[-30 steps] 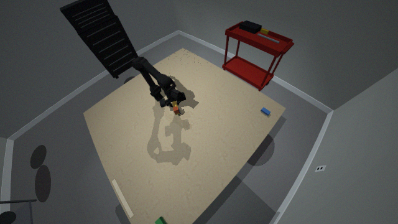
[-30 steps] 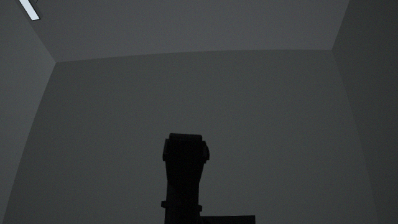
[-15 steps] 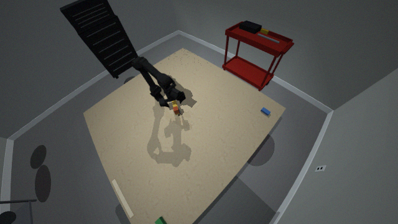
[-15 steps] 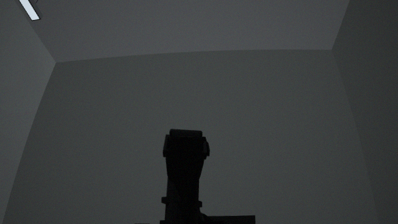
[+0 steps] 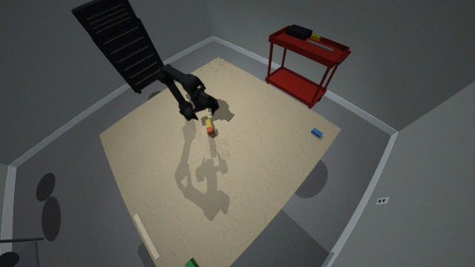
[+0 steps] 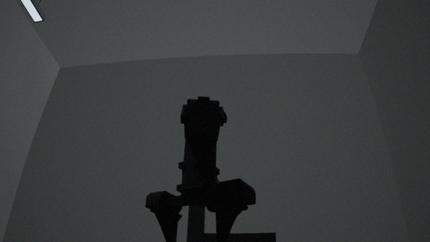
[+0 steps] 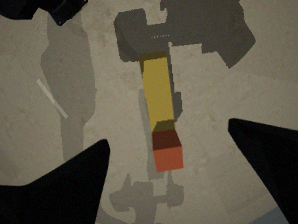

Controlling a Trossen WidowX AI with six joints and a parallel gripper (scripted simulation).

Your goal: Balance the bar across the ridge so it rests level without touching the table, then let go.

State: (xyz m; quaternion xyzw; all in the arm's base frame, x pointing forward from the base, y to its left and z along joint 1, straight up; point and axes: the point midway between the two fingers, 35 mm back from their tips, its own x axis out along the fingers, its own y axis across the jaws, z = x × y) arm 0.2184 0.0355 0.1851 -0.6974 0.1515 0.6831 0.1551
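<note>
Start at the far left of the top view: you have a black slatted panel [image 5: 119, 41] leaning at about ten o'clock from the desk [image 5: 260, 167]. Low on the desk's left edge, near seven o'clock, lies a pale strip [image 5: 146, 236], and a green block [image 5: 191, 263] pokes in at the bottom edge.

Moving right, the black arm [image 5: 177, 83] reaches down from the panel's foot to the claw [image 5: 202, 110], whose fingers stand wide apart with nothing between them. In the wrist view you see those two dark fingers spread to either side, well apart from the bar.

Just past the claw, toward five o'clock of it, the yellow bar [image 5: 208, 123] lies with its near end over the orange-red ridge [image 5: 211, 131]. In the wrist view the bar [image 7: 157, 92] runs from twelve to six o'clock, its lower end overlapping the ridge [image 7: 166, 149]. You cannot tell from these views whether it sits level or touches the desk.

Further right, a blue block [image 5: 316, 132] rests near the desk's three o'clock corner. At one o'clock a red cart [image 5: 335, 61] stands off the desk.
</note>
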